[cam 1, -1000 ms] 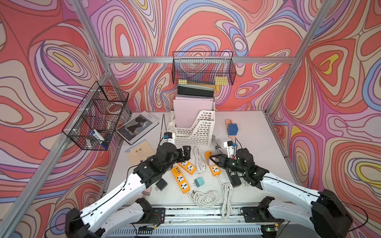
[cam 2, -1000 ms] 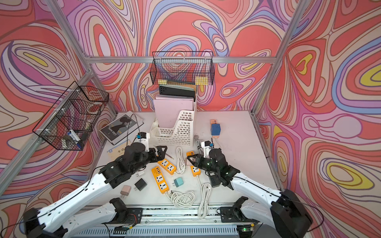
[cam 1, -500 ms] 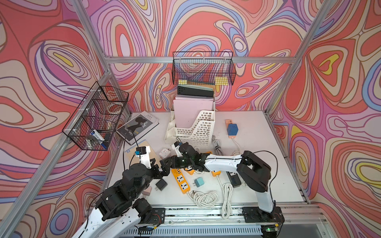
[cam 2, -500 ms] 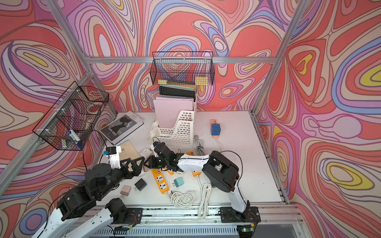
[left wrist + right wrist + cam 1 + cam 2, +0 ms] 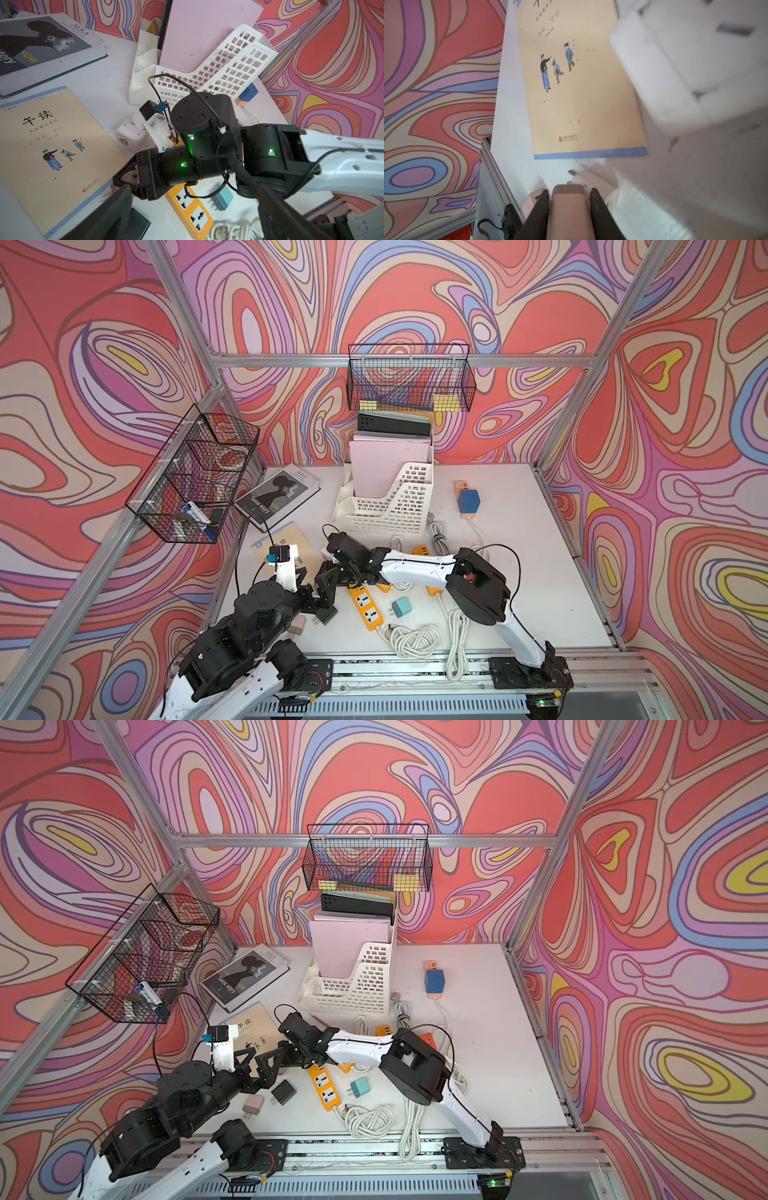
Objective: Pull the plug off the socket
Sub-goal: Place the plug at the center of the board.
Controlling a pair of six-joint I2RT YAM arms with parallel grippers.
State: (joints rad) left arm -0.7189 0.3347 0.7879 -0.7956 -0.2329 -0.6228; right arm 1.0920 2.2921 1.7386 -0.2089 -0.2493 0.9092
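The right jaws clamped a pink plug [image 5: 569,209] near the booklet [image 5: 581,83]; the left jaws gaped wide.

Right wrist view: that white boxy plastic block [image 5: 685,68] is one big blur and runs off the edge. The pale pink rounded plug [image 5: 568,209] clamped in the right gripper [image 5: 569,191] gets chopped at the bottom. In both top views the long orange plastic power strip [image 5: 365,605] [image 5: 326,1085] loses its far end under the right arm [image 5: 415,568] [image 5: 361,1048].
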